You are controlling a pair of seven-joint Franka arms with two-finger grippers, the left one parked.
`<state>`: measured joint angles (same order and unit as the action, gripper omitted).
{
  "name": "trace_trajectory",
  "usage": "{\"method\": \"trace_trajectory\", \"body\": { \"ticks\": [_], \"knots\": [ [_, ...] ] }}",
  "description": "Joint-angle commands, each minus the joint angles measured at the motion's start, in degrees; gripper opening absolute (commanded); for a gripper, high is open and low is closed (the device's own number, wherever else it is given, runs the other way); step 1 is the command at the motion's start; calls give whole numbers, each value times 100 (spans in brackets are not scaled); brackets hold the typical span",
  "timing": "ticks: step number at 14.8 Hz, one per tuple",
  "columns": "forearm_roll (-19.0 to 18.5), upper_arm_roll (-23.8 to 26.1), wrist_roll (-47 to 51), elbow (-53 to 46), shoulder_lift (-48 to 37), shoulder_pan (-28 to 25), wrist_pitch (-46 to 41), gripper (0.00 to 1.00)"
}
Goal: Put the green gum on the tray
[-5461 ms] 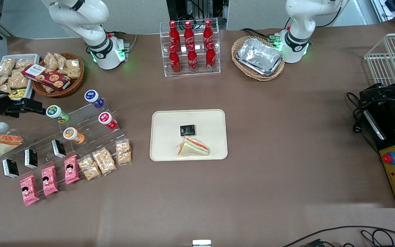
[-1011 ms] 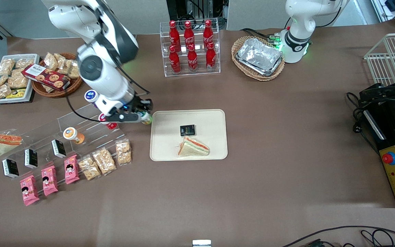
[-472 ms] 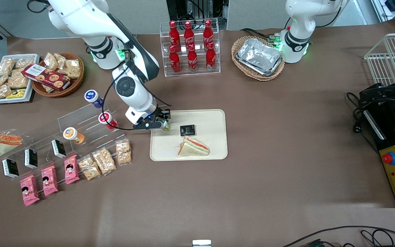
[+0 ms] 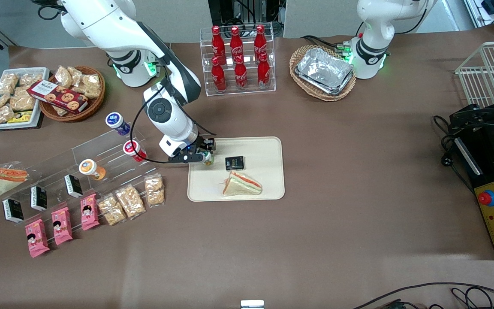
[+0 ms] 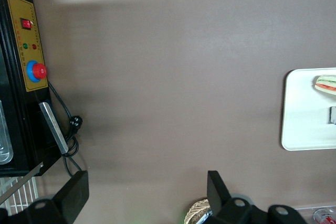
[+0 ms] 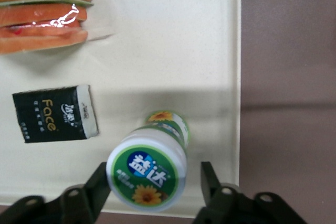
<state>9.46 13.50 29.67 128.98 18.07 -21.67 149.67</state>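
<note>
From my station I see the pincer (image 4: pixel 204 154) of the working arm hanging over the tray (image 4: pixel 268 189), at the tray's edge toward the working arm's end of the desk (image 4: pixel 358 171). On the wrist camera the green gum (image 6: pixel 149 167) sits between the two fingers (image 6: pixel 211 183), tilted so its white lid with the green-and-yellow label faces the lens and its green body points down at the tray (image 6: pixel 173 35). There is a visible gap between the lid and one finger, and the other finger lies close against the bottle, so I read the pincer as spread apart rather than clamped; I cannot tell whether the bottle's base already touches the tray. In the front view the green gum (image 4: pixel 207 159) is just beside the small black packet (image 4: pixel 234 163), which lies flat on the tray, and the wrapped sandwich (image 4: pixel 242 184) lies on the tray nearer the front camera than the packet. Toward the working arm's end stands a clear stepped rack (image 4: pixel 101 159) carrying a blue bottle (image 4: pixel 117 122), a red bottle (image 4: pixel 134 150) and an orange bottle (image 4: pixel 91 168).
</note>
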Motion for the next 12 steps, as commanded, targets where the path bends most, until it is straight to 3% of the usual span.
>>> {"method": "trace_trajectory", "body": {
  "ticks": [1, 6, 9, 12],
  "knots": [
    [12, -23, 101, -57, -258, 214, -270, 100],
    [-32, -23, -661, -381, -1435, 1075, -1947, 100],
    [-32, -32, -1006, -978, -1902, 1620, -3483, 100],
    [-32, -206, -1339, -1321, -2368, 2069, -4321, 100]
  ]
}}
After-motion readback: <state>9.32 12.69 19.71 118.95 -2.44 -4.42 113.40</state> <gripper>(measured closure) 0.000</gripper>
